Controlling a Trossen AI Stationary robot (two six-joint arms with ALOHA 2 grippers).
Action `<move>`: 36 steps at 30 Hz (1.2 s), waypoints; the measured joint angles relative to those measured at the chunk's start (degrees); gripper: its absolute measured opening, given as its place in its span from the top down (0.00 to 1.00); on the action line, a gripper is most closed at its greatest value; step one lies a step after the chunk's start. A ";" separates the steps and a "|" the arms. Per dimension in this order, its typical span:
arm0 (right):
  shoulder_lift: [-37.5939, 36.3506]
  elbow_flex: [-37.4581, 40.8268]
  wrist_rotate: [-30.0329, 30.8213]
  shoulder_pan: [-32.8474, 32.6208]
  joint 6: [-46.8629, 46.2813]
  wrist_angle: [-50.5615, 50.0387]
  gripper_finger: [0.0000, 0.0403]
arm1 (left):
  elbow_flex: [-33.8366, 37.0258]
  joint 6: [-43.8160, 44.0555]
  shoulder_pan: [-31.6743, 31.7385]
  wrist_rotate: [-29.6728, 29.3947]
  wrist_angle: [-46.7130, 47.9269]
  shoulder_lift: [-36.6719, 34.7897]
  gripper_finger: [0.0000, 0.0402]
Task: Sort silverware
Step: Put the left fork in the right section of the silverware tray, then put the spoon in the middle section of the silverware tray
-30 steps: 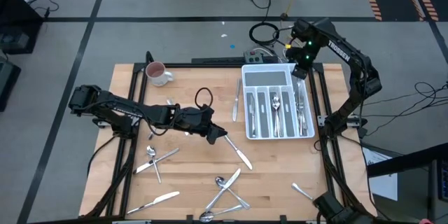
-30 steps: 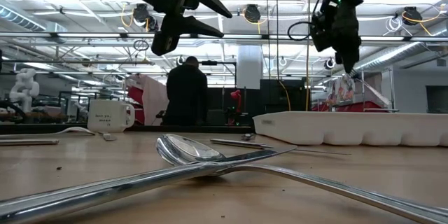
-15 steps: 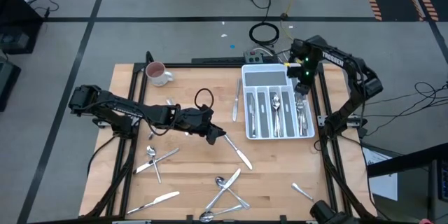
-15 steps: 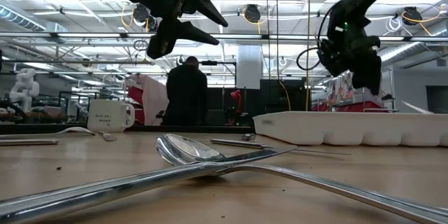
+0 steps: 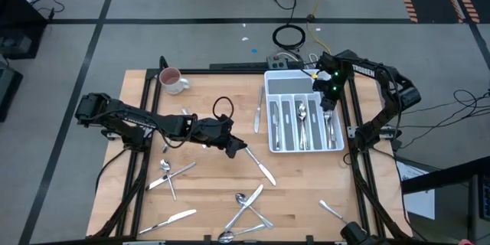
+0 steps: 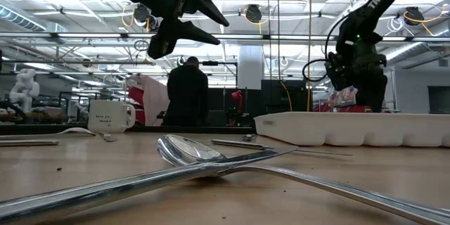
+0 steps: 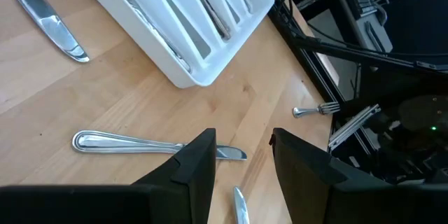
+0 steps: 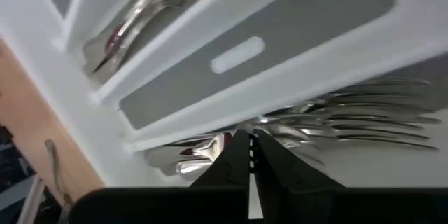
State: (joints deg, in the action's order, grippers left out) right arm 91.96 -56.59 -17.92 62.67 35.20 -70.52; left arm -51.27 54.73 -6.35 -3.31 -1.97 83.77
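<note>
Right now the right gripper (image 5: 329,106) hangs over the white tray (image 5: 282,147), above the slot along the tray's right edge, where several forks (image 8: 364,122) lie stacked. Its fingers (image 8: 234,157) are pressed together on a fork. In the low view it sits just above the tray's wall (image 6: 337,128).

Well to the left of the tray, the left gripper (image 5: 237,151) hovers above the bare wood, its fingers (image 7: 196,164) spread apart and holding nothing. A knife (image 5: 260,166) lies on the table just beside it, between it and the tray's near corner. Another knife (image 5: 258,115) rests close along the tray's left side.

Inside the tray, a spoon (image 5: 302,112) and other pieces lie in the middle slots. More silverware is scattered on the table (image 5: 207,199) in front of the tray: a crossed pair (image 5: 168,174) far to its left, a knife (image 5: 172,219) near the front edge, a tangle of pieces (image 5: 246,210) in front, and a fork (image 5: 331,210) below the tray's right corner.

A mug (image 5: 171,80) stands at the far corner, well left of the tray.
</note>
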 joint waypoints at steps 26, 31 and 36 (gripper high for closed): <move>0.07 -0.79 4.54 0.99 -3.36 5.86 0.80 | 0.02 0.49 0.00 -0.15 -0.05 0.00 0.63; -1.26 -5.19 4.29 1.14 -5.42 2.78 0.79 | 0.02 0.51 0.00 -0.87 -0.06 -0.16 0.64; -5.81 -10.26 4.41 0.15 -5.57 -0.36 0.79 | 0.02 0.52 0.00 -7.36 -0.33 -0.59 0.64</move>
State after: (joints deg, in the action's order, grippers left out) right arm 86.15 -66.85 -13.51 62.82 29.63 -70.88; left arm -51.24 55.25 -6.35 -10.67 -2.30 83.18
